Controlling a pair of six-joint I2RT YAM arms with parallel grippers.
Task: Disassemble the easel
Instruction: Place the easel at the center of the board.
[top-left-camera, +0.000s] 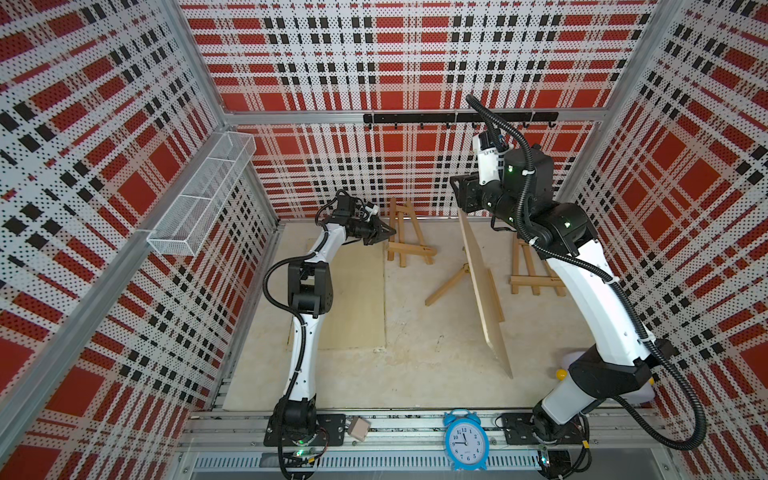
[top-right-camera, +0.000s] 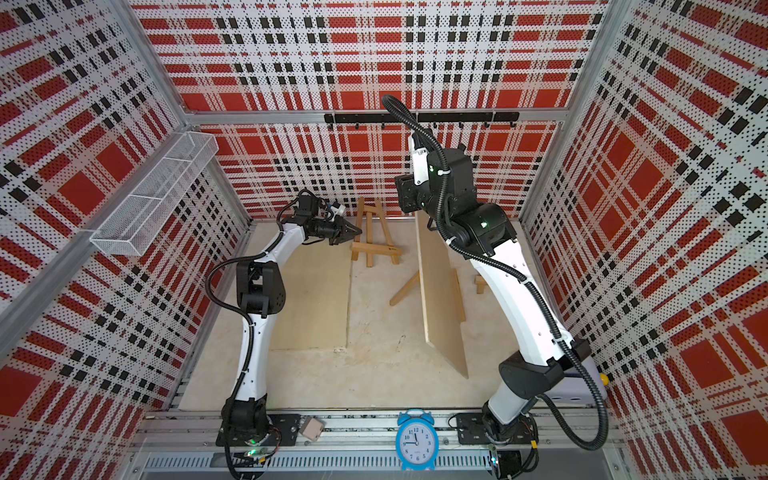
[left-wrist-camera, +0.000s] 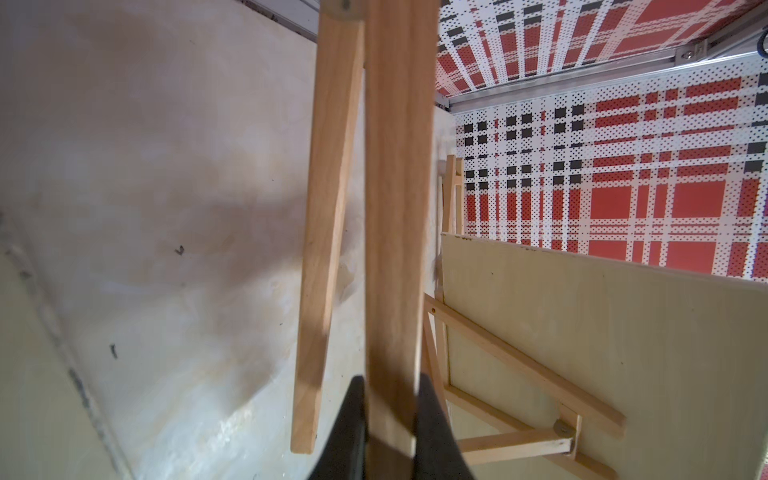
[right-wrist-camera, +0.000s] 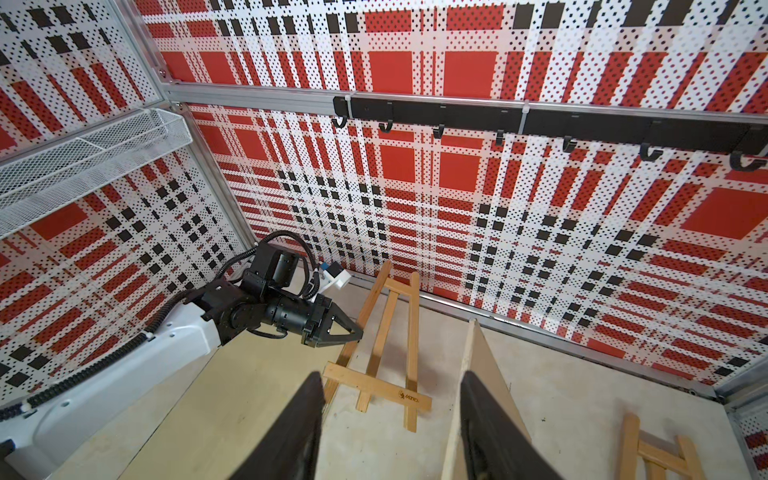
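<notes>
Flat board (top-left-camera: 357, 299): lies on the table (top-left-camera: 415, 365) on the left side, near the left arm and apart from the other wood.
Left gripper (top-left-camera: 390, 232): closed narrow on one outer leg (left-wrist-camera: 390, 249) of the held easel; the left wrist view shows a finger on either side of the wood.
Held easel (top-left-camera: 415, 249): at the back centre, close to the rear wall. It is held nearly flat above the table with its apex toward that wall. Its long axis runs from ledge to apex, and the ledge runs left to right.
Risk, held easel: the grip takes only one leg. A pull may drag the whole frame, or swing the loose leg, rather than fold it.
Middle easel (top-left-camera: 446, 286): touches the left face of the upright board, with one leg jutting left. I cannot tell whether it bears the board.
Upright board (top-right-camera: 440, 299): stands on its long edge in mid-table, with its long axis running from the rear wall toward the front.
Right gripper (right-wrist-camera: 391, 374): above the board's far end, jaws apart. The board's thin edge lies just beside one finger, not clamped.
Risk, board: it is unclamped, so a nudge from that finger could tip it onto either neighbouring easel.
Right easel (top-left-camera: 536, 284): behind the right arm, partly hidden.
</notes>
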